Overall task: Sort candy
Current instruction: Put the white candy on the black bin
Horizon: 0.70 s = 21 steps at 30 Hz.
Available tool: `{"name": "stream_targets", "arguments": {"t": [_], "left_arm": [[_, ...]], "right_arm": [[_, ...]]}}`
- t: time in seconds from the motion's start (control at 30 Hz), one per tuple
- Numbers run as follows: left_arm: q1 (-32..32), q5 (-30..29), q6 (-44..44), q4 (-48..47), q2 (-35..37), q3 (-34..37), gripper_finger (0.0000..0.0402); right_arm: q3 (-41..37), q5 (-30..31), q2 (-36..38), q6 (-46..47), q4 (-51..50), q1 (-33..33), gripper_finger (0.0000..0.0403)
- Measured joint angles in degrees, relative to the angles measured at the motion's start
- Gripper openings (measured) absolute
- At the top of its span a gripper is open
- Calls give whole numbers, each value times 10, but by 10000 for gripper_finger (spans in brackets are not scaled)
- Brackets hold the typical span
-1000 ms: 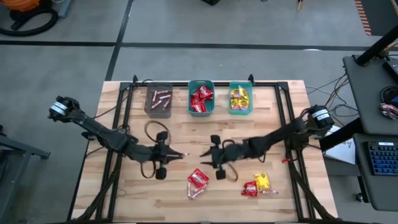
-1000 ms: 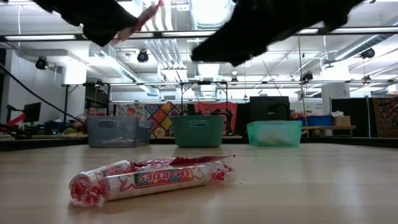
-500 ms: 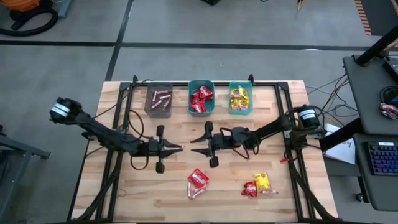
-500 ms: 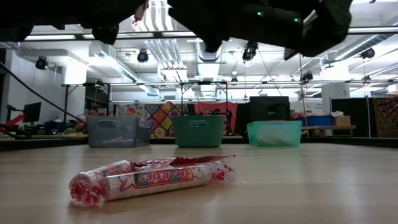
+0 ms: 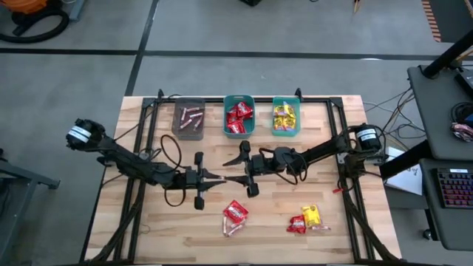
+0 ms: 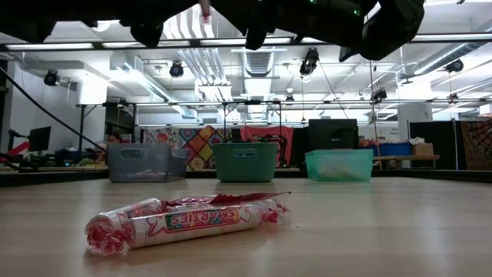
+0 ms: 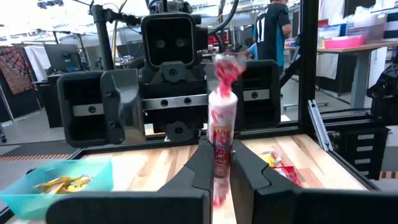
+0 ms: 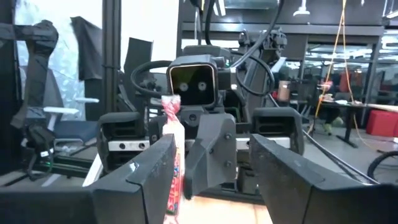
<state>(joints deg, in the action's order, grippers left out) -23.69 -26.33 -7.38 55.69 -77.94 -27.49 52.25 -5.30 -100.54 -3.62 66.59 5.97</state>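
My left gripper hovers above the table's middle, shut on a pinkish-red and white candy roll. My right gripper faces it from the table's right, open. In the right wrist view the roll stands between the right gripper's fingers, close to one; I cannot tell whether they touch. A red packet with stick pieces and red and yellow packets lie flat on the near part of the table. In the low view a candy roll lies in front. My left gripper pinches the candy roll between its two fingers, on the roll's lower part. The fingers run level, coming from the table's left. The roll is lifted clear of the table, and its twisted free end sticks out past the fingertips toward my right gripper.
Three bins stand in a row at the far edge: a grey one with stick pieces, a teal one with red packets, a teal one with yellow packets. A black frame rims the table. Bare wood lies between the bins and the grippers.
My right gripper has risen and shifted toward the far edge and a little left. My left gripper, keeping its hold on the roll, has moved right toward it. The two now face each other closely, with the roll's free end between the right fingers.
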Motion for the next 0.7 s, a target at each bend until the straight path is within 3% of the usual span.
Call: {"name": "stream_targets", "arguments": {"t": [0.43, 0.7], "left_arm": [[-1, -23, 21, -3, -17, -13, 2], [-1, -32, 48, -3, -9, 10, 1]], "right_arm": [[-4, -8, 4, 16, -10, -1, 179], [1, -1, 41, 18, -149, 0, 190]]}}
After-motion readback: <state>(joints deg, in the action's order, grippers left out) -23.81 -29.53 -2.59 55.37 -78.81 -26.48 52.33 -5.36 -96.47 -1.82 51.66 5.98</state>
